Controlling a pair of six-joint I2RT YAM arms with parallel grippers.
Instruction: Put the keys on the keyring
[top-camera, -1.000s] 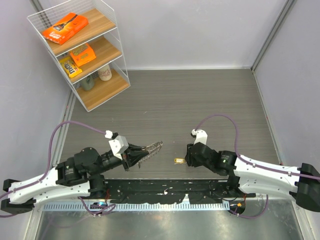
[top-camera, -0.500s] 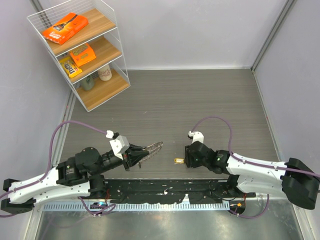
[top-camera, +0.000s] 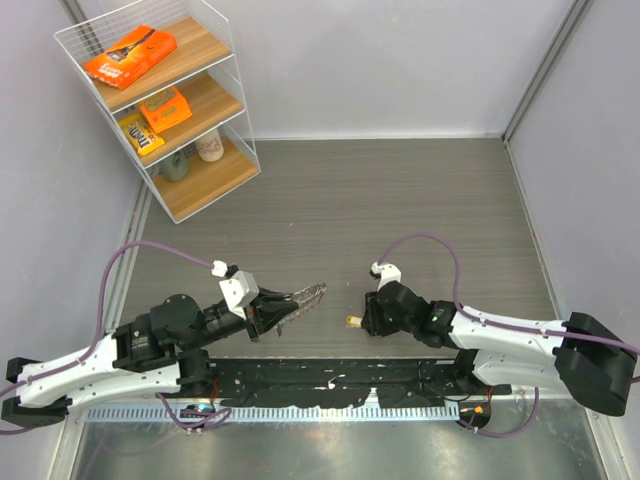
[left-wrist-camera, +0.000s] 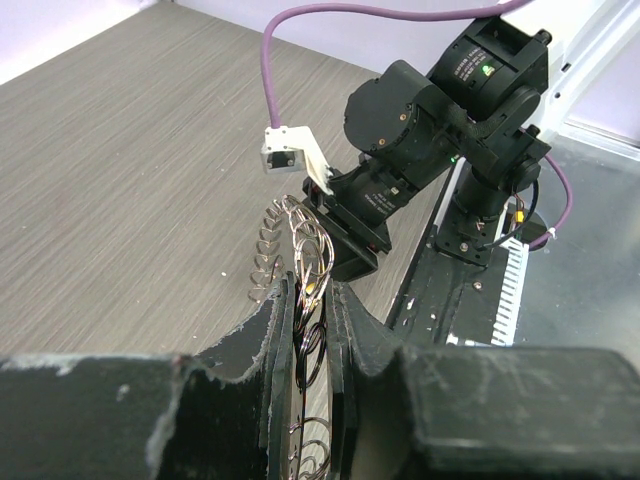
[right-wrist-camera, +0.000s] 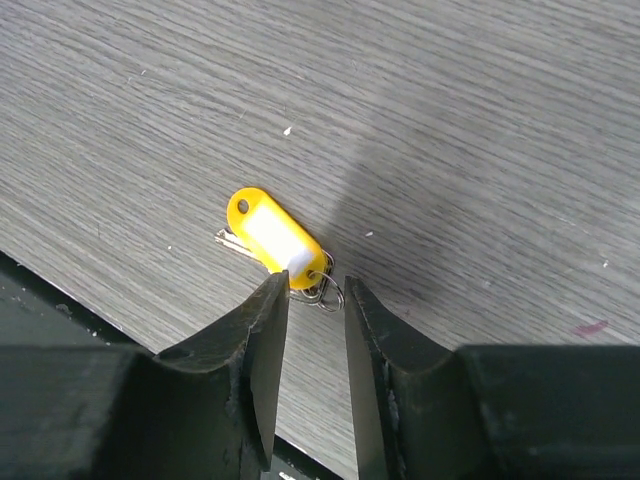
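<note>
**Surface and room.** A grey wood-grain tabletop (top-camera: 400, 200) is enclosed by pale walls (top-camera: 400, 60). A white wire rack with wooden shelves (top-camera: 205, 175) stands in the corner far ahead of the left gripper (left-wrist-camera: 303, 300).

**Obscured detail.** From overhead the keys appear only as a yellow speck off the right gripper's (right-wrist-camera: 317, 290) tip. A silvery key blade (right-wrist-camera: 228, 240) lies under the yellow oblong plastic key tag (right-wrist-camera: 272, 232) with only its edge showing. The rear coils of the keyring (left-wrist-camera: 300, 235), a floppy loop of silvery wire pieces, vanish between the left fingers.

**Orientation.**
- **Keyring:** the left jaws are clamped on it, and it extends straight ahead of them, off the table, towards the right arm.
- **Key tag:** it lies flat, its long axis slanting away from the right fingertips, eyelet farthest.
- **Small split ring (right-wrist-camera: 325, 290):** it sits between the right jaws, which stand narrowly apart around it.
</note>
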